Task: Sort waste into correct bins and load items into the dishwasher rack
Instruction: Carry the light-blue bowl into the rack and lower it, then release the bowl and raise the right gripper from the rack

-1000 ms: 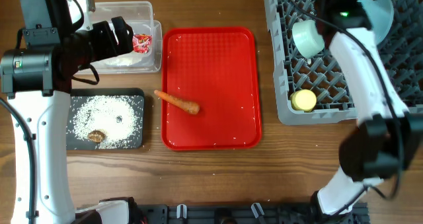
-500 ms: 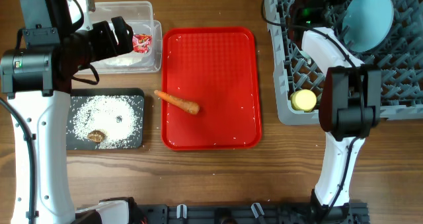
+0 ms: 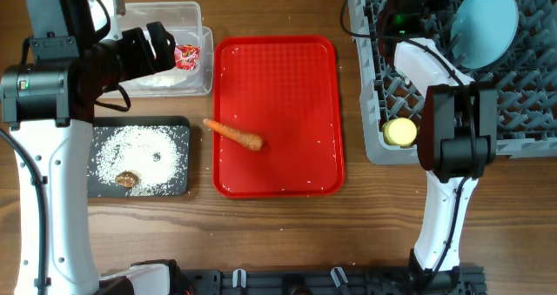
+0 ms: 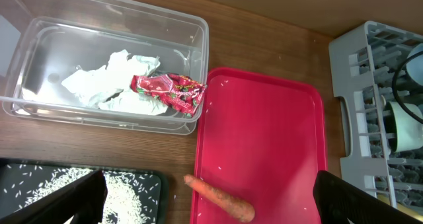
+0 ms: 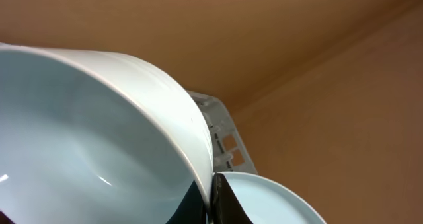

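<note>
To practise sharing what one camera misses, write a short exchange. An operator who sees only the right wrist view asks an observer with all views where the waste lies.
Operator: In my view the right gripper is shut on the rim of the pale green round bowl. Is any waste on the serving tray?
Observer: Yes. One orange carrot lies on the red plastic serving tray.
Operator: What is in the bin beside that tray?
Observer: The clear plastic rectangular tub holds a crumpled white tissue and a small red snack wrapper.
</note>
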`<state>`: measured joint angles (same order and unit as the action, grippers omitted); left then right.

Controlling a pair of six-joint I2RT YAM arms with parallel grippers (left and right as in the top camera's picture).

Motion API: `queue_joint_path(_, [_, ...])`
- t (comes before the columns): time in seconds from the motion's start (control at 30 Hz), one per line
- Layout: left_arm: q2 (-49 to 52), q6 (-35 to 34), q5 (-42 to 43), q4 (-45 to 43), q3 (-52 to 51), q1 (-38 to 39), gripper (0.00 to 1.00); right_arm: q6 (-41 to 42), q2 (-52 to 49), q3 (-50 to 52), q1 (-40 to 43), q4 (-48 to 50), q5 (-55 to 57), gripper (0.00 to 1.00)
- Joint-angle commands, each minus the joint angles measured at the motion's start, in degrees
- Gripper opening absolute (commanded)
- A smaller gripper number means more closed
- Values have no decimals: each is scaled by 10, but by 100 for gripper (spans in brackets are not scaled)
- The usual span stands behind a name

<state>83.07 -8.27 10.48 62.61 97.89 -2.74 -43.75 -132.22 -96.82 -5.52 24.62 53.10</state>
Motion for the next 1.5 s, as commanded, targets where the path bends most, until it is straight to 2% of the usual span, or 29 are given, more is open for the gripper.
queue_joint_path(0.0, [4,-3,-1,-2,7,-3,100,38,-14,-1,-14,-41,-31,4])
queue_joint_path(0.1, [4,-3,-1,-2,7,-3,100,38,-14,-1,-21,-87,-57,5])
queue_joint_path(0.17, [4,-3,-1,-2,7,-3,100,38,-14,-1,-27,-92,-56,14])
queue_joint_path(0.2, [4,-3,-1,-2,7,-3,100,38,-14,-1,-31,-92,-56,30])
queue_joint_path(0.3, [4,-3,-1,-2,7,-3,100,38,-14,-1,-40,-65,-40,59])
queue_joint_path(0.4, [4,-3,-1,-2,7,-3,100,36,-14,-1,-44,-13,-4,78])
queue_joint_path(0.47, [4,-3,-1,-2,7,-3,100,30,-13,-1,-44,18,11,82])
queue_joint_path(0.63, [4,-3,-1,-2,7,-3,100,17,3,-1,-44,28,31,87])
queue_joint_path(0.9, [4,-3,-1,-2,7,-3,100,19,27,-1,-56,26,24,87])
queue_joint_path(1.07, [4,-3,-1,-2,7,-3,100,36,27,-1,-75,-7,4,89])
queue_joint_path(1.17, [4,-3,-1,-2,7,-3,100,50,27,-1,-85,-16,3,100])
queue_joint_path(1.47, [4,-3,-1,-2,7,-3,100,85,36,-1,-97,-16,9,100])
